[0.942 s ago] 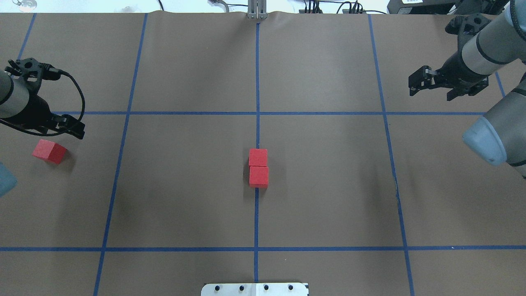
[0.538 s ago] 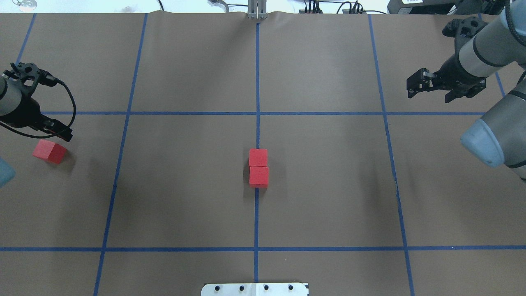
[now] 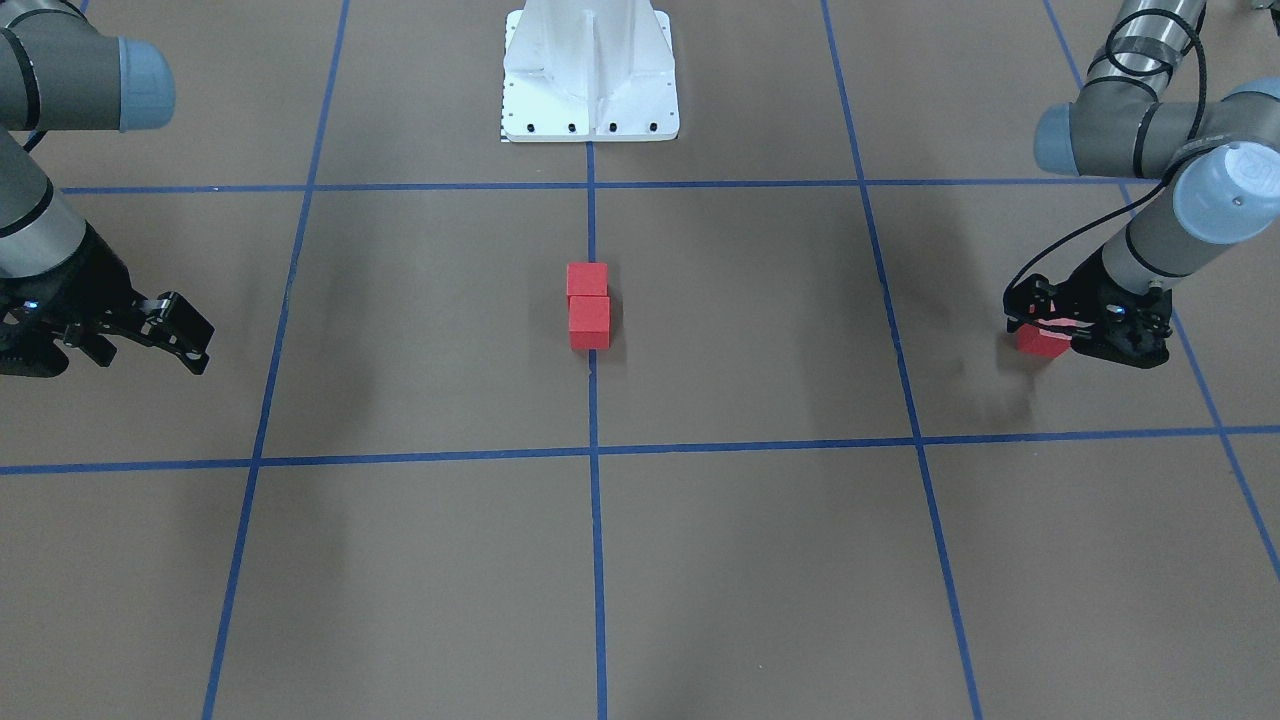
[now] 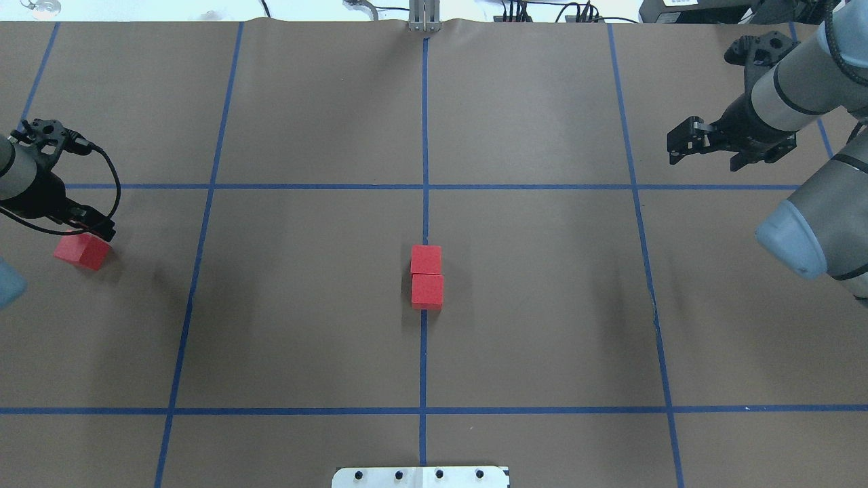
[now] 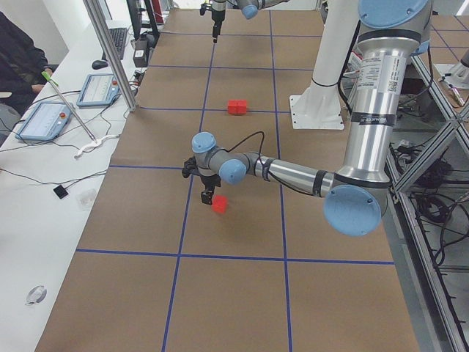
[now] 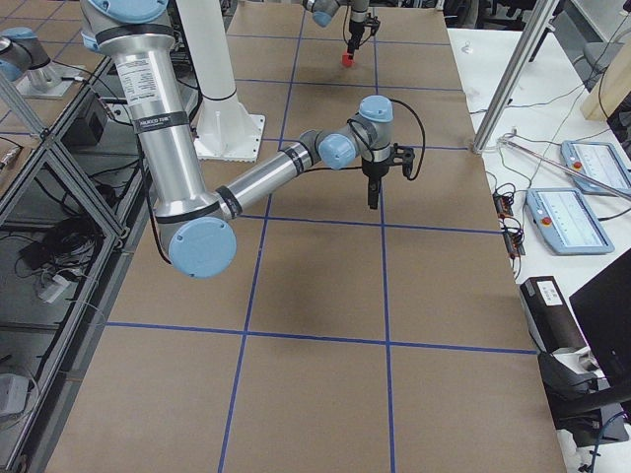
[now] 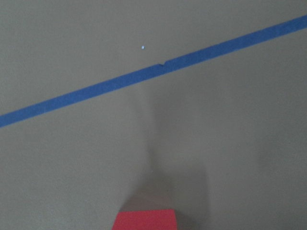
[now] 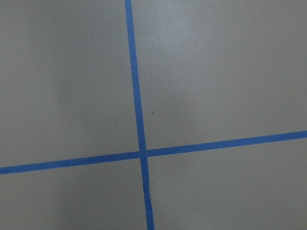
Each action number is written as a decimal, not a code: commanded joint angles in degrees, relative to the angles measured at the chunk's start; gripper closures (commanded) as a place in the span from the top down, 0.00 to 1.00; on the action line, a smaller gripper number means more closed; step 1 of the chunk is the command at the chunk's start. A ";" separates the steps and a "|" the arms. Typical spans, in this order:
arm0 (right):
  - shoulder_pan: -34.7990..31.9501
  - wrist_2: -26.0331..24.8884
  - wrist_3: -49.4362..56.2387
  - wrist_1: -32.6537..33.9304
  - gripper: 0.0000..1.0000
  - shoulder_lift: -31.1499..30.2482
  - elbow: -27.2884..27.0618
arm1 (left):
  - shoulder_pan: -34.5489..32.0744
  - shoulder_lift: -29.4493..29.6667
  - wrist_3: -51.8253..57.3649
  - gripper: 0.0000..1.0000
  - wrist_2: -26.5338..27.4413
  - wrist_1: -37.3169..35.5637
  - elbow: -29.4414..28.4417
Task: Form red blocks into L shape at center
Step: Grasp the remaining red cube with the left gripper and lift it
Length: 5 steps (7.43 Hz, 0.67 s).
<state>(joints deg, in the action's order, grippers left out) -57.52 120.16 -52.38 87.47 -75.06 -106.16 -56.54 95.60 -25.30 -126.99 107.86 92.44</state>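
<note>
Two red blocks (image 4: 426, 259) (image 4: 427, 291) lie touching in a line on the centre tape line; they also show in the front view (image 3: 587, 279) (image 3: 590, 322). The third red block (image 4: 80, 251) lies at the far left, also seen in the front view (image 3: 1040, 343). My left gripper (image 4: 88, 229) is open and low over that block's far edge, seen in the front view (image 3: 1058, 328). The left wrist view shows the block's top (image 7: 144, 219) at the bottom edge. My right gripper (image 4: 705, 157) is open and empty above the table at the far right.
Blue tape lines (image 4: 425, 186) divide the brown table into grid squares. The white robot base plate (image 4: 420, 476) sits at the near edge. A side desk with tablets (image 5: 51, 117) and cables runs beyond the far edge.
My left gripper has moved left and down until it is at the lone block's far edge. My right gripper has hardly moved. The blocks have not moved.
</note>
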 commanded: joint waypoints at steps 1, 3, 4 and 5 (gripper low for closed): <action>0.04 -0.01 0.00 -0.02 0.99 0.00 0.08 | 0.02 -0.24 -3.00 0.95 -0.80 0.24 -1.21; 0.04 -0.01 0.00 -0.02 0.99 0.00 0.08 | -0.24 0.20 -2.56 0.95 -0.80 0.33 -1.48; 0.04 -0.01 -0.26 -0.02 0.99 0.00 -0.01 | -0.33 0.29 -2.65 0.94 -0.71 0.24 -1.56; 0.12 -0.01 -0.53 -0.02 0.99 0.08 -0.01 | -0.33 0.29 -2.56 0.93 -0.80 0.33 -2.35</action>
<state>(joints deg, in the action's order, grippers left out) -57.44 120.15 -52.61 87.45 -75.05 -106.13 -56.80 95.83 -27.91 -127.75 108.15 90.76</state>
